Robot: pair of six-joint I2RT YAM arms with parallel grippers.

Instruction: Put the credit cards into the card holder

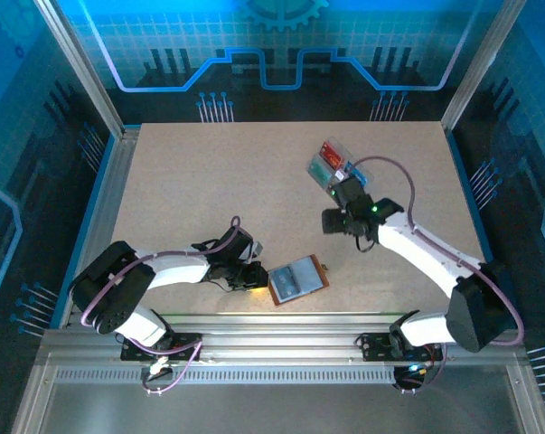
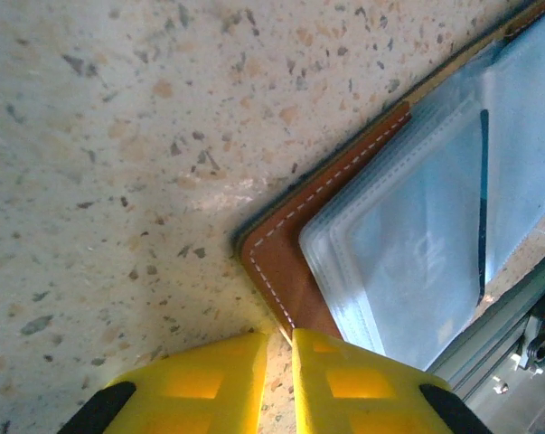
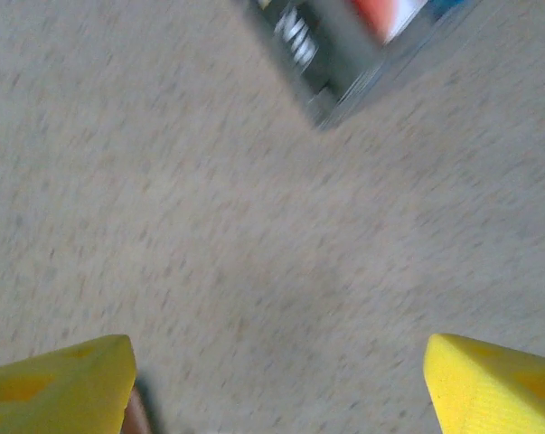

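Note:
The card holder [image 1: 296, 278] lies open near the front edge, brown leather with pale grey-blue pockets facing up. My left gripper [image 1: 248, 271] sits at its left edge. In the left wrist view its yellow fingers [image 2: 344, 375] are almost together, the gripper [image 2: 279, 336] slightly open right at the stitched brown border [image 2: 286, 262], with bare table in the thin gap. The credit cards [image 1: 329, 155], red and teal among them, lie in a clear tray at the back right. My right gripper [image 1: 344, 203] hovers just in front of that tray, open [image 3: 277, 342] and holding nothing.
The clear plastic tray [image 3: 340, 68] is blurred at the top of the right wrist view, with a dark card and a red card in it. An aluminium rail [image 1: 281, 321] runs along the table's front edge, close to the wallet. The bare tabletop [image 1: 209, 181] stretches left and back.

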